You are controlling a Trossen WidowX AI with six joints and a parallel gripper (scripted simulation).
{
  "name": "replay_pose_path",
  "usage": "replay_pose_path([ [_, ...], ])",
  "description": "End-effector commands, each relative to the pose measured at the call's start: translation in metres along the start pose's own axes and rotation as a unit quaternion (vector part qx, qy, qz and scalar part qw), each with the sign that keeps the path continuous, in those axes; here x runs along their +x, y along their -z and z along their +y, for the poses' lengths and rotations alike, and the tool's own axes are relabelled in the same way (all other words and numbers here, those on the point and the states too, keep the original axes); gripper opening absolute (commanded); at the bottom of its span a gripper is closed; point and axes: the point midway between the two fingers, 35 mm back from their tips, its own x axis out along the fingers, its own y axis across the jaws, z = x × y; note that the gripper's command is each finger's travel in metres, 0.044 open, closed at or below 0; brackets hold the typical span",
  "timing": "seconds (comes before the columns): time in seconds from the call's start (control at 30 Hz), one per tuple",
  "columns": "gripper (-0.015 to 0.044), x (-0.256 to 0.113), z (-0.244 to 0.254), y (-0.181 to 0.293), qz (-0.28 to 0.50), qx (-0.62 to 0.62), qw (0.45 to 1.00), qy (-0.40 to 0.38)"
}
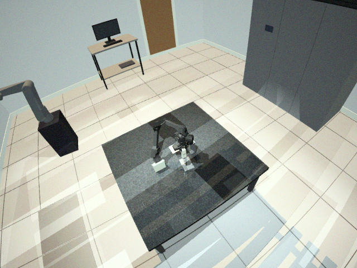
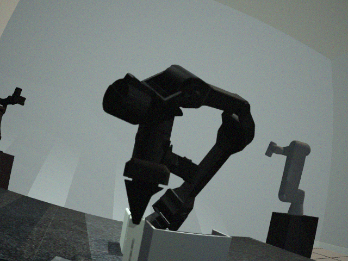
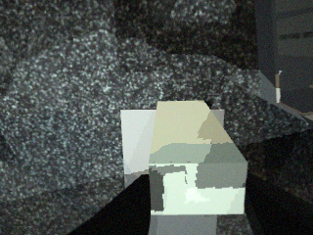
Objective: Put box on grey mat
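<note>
- My gripper (image 1: 183, 147) (image 2: 136, 221) (image 3: 195, 182) is holding a pale box (image 1: 183, 153) (image 2: 136, 238) (image 3: 196, 191), with a finger on each side of it.
- The box sits low in the middle of the wrist picture, right between my fingers. In the outside picture it is at the bottom, left of the middle, under my fingertips.
- I can't read any letters on it, so I can't tell if it is the ER one. If I picked the wrong box, the whole job goes wrong.
- I can't see the printed side either. If I don't turn the box the right way, it could land with the letters down or sideways.
- The grey mat (image 1: 188, 166) (image 3: 137, 139) shows behind the box in the wrist picture, and just below it in the top picture. If I let go too soon, the box could miss the mat or hang over its edge.
- The bin (image 2: 191, 244) is close, just right of the box in the outside picture. If I swing that way, I could bump it and tip the boxes inside.
- A white flat thing (image 1: 173, 148) lies near me in the top picture. I can't tell what it is, and I might knock it.
- When I let go, a finger could drag the box, so I should open gently and lift straight up.
</note>
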Motion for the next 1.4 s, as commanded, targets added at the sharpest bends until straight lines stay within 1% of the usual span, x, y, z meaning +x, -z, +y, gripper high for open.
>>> replay_pose_path([
  [0.0, 0.0159, 0.001, 0.004, 0.009, 0.001, 0.006, 1.000, -0.002],
  [0.73, 0.0159, 0.017, 0.007, 0.015, 0.000, 0.010, 1.000, -0.002],
  [0.83, 0.0238, 0.015, 0.007, 0.015, 0.002, 0.009, 1.000, -0.003],
  [0.87, 0.0243, 0.015, 0.007, 0.015, 0.002, 0.009, 1.000, -0.003],
  [1.13, 0.0243, 0.015, 0.007, 0.015, 0.002, 0.009, 1.000, -0.003],
  [1.23, 0.0243, 0.001, 0.007, 0.015, 0.000, 0.010, 1.000, -0.003],
  [1.37, 0.0243, -0.001, 0.007, 0.015, 0.001, 0.010, 1.000, 0.001],
])
